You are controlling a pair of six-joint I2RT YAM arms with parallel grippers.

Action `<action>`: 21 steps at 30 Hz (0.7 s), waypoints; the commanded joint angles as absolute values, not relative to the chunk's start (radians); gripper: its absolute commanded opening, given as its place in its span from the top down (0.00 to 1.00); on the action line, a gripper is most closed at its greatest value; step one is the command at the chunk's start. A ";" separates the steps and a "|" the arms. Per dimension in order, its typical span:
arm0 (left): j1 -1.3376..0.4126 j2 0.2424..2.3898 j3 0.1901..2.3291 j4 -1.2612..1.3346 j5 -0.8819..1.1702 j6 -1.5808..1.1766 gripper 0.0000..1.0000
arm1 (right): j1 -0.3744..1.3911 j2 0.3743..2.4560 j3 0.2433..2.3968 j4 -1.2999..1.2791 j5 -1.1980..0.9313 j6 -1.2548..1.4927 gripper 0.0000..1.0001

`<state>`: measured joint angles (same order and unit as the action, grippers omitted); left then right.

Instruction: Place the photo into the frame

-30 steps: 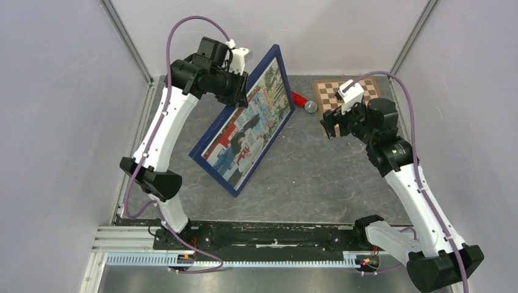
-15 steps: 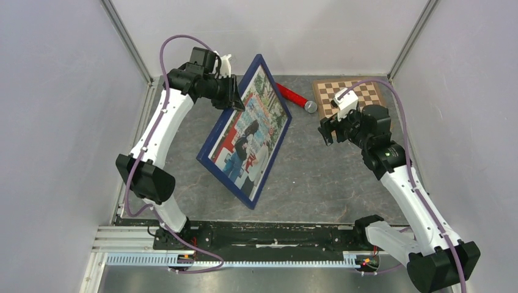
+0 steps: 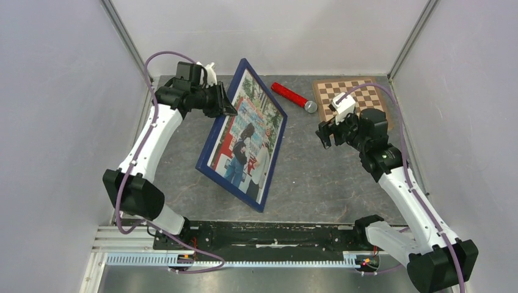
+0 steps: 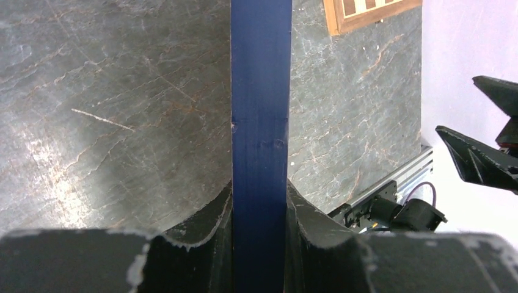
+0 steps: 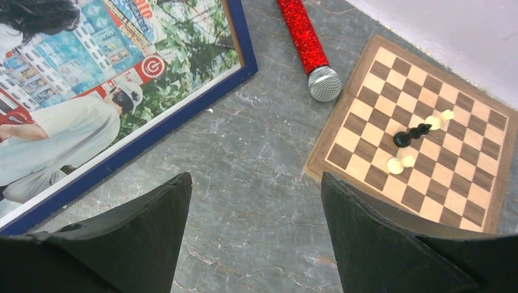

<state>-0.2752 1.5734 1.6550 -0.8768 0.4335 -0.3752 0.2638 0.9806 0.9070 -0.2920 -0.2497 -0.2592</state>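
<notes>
Left gripper (image 3: 227,105) is clenched on the upper-left edge of the blue frame (image 4: 259,110), which stands tilted at centre-left of the top view with the photo (image 3: 247,143) showing inside. Right gripper (image 5: 255,178) hangs spread open, apart, near the chessboard (image 3: 354,94).

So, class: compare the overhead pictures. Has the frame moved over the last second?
Yes. The frame has swung: its far end went left, away from the chessboard, uncovering the red microphone it partly hid.
</notes>
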 commanded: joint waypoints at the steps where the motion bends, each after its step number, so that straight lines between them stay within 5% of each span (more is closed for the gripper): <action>1: -0.238 1.451 1.559 -0.661 0.520 -0.474 0.98 | 0.258 0.964 0.862 -0.206 -0.300 -0.231 0.20; 21: -0.186 1.314 1.025 -0.233 0.503 -0.622 0.98 | 0.254 1.010 0.715 -0.021 -0.442 -0.166 0.20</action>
